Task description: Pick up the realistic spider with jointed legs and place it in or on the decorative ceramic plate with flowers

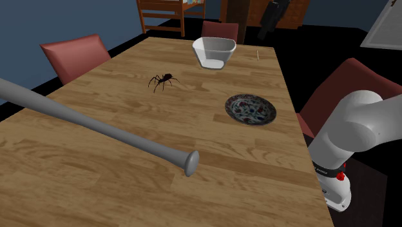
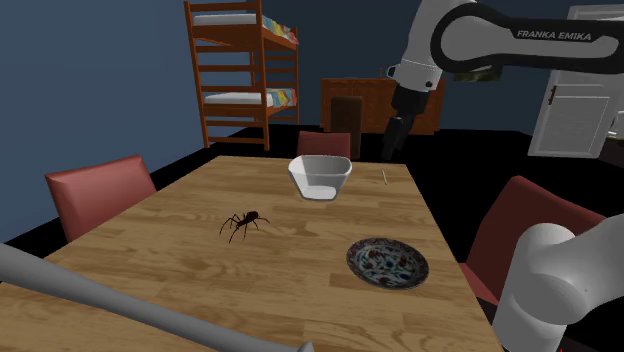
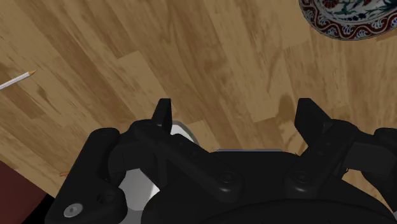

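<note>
A dark spider (image 1: 163, 80) (image 2: 241, 224) with jointed legs stands on the wooden table (image 1: 129, 161), toward the far half. The patterned plate (image 1: 250, 109) (image 2: 387, 262) (image 3: 347, 19) lies to the shoulder view's right of it, about two plate widths away. My black gripper (image 1: 265, 32) (image 2: 388, 150) hangs high over the table, on the near side of the white bowl and far from both. In the wrist view the gripper (image 3: 235, 118) is open, its fingers wide apart with bare wood between them.
A white bowl (image 1: 214, 51) (image 2: 320, 177) sits near the far edge, with a thin pencil (image 1: 258, 54) (image 3: 16, 79) beside it. A grey baseball bat (image 1: 96, 129) lies across the near side. Red chairs (image 1: 74, 55) surround the table; a bunk bed (image 2: 245, 70) stands behind.
</note>
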`<state>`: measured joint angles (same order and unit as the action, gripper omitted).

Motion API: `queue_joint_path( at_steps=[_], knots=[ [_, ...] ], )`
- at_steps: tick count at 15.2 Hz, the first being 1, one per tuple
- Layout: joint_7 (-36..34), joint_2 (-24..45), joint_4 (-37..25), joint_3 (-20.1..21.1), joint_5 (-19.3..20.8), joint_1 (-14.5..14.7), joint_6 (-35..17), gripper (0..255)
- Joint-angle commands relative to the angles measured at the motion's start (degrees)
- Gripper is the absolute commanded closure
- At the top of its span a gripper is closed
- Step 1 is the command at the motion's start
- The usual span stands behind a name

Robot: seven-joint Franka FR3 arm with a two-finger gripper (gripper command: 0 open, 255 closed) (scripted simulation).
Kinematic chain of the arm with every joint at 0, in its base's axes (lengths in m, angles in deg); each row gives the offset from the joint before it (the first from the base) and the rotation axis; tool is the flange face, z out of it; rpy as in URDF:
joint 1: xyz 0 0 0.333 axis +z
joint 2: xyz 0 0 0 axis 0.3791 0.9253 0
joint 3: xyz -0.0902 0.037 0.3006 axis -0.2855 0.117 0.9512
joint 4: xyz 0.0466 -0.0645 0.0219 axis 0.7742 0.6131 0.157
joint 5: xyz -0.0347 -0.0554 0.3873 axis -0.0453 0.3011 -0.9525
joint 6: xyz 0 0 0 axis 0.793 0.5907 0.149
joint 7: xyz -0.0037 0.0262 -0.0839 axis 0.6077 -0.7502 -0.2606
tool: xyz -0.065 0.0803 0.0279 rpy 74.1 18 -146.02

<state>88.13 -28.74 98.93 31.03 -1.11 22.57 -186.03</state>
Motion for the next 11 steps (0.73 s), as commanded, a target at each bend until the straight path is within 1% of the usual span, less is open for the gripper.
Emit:
queue_joint_path(
  at_steps=[1, 6, 11],
  knots=[
    [0.0, 0.0, 0.0, 0.0, 0.0, 0.0, 0.0, 0],
    [-3.1, 7.5, -1.4, 4.8, 0.3, 1.0, -6.5, 0],
    [-6.6, 16.0, -4.5, 9.7, 1.9, 1.3, -12.0, 0]
  ],
)
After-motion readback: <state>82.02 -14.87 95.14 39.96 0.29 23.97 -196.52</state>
